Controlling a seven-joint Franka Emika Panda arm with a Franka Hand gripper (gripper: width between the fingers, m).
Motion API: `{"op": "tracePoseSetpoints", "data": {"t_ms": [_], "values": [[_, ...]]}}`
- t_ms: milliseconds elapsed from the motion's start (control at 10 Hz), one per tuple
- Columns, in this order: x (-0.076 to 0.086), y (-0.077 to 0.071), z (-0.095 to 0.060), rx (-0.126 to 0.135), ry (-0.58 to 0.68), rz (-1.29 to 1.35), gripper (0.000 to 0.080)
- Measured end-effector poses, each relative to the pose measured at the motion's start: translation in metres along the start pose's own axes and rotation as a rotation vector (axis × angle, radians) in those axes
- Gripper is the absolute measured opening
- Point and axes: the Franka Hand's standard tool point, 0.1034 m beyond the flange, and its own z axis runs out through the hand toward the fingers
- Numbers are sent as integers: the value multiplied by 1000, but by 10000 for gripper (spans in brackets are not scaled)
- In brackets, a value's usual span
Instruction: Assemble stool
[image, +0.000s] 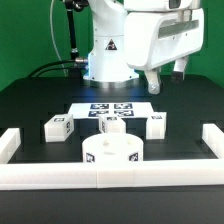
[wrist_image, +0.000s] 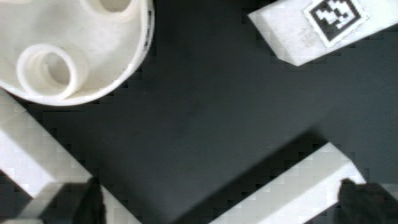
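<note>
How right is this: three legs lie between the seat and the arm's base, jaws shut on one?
Wrong on the jaws: the wrist view shows them open, holding nothing. The three legs do lie between seat and base.
</note>
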Motion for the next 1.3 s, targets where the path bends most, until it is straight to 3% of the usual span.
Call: {"op": "tracePoseSetpoints", "data": {"t_ms": [600,700,800,1000,1100,1300], "values": [[-1,1,0,0,-1,1,650],[-14,7,0,-2,-9,-49,650],[-30,15,8,-8,-9,-68,650],[-60,40,38,-46,13,-123,650],[-65,44,46,-42,13,-113,650],[-64,52,63,-67,37,-109,650]]}}
